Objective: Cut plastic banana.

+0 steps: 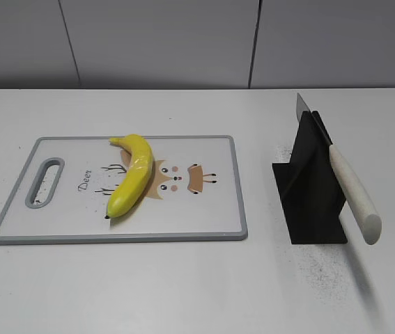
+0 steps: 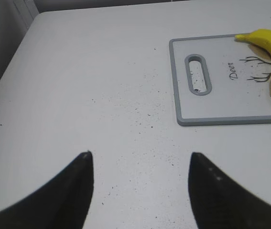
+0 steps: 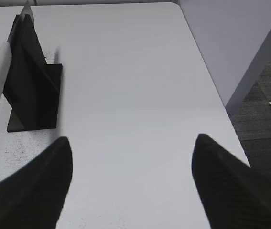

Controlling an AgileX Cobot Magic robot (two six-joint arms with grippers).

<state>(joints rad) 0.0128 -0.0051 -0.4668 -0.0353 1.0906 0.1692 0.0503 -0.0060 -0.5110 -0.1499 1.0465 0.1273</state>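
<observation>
Yellow and glossy, the plastic banana (image 1: 133,182) lies whole on the cutting board (image 1: 211,223) in the exterior view, running diagonally across the printed deer motif, its upper tip toward the back edge. No cut or gap shows along its length. To the right, well apart from the board, a knife (image 1: 350,189) with a pale handle rests in a black stand (image 1: 310,202), blade tip pointing up and away, handle slanting down toward the camera. Neither arm appears in this view; the table (image 1: 183,292) carries only these items.

Left wrist view — the left gripper (image 2: 137,167) hovers over bare table with its dark fingers spread wide, nothing between them. The board's handle slot and the banana's stem end sit at upper right, well apart from the fingers.

Right wrist view — the right gripper (image 3: 133,157) likewise hangs with its fingers parted and empty. The stand and the knife's pale handle appear at upper left, away from the fingertips; the table edge and floor show at right.

Task progress, judged from these views: nothing is yet done. The knife is untouched in its stand and the banana uncut. Remaining steps — grasp the knife, probably with the right gripper; steady the banana, probably with the left; then press the blade through its middle.
</observation>
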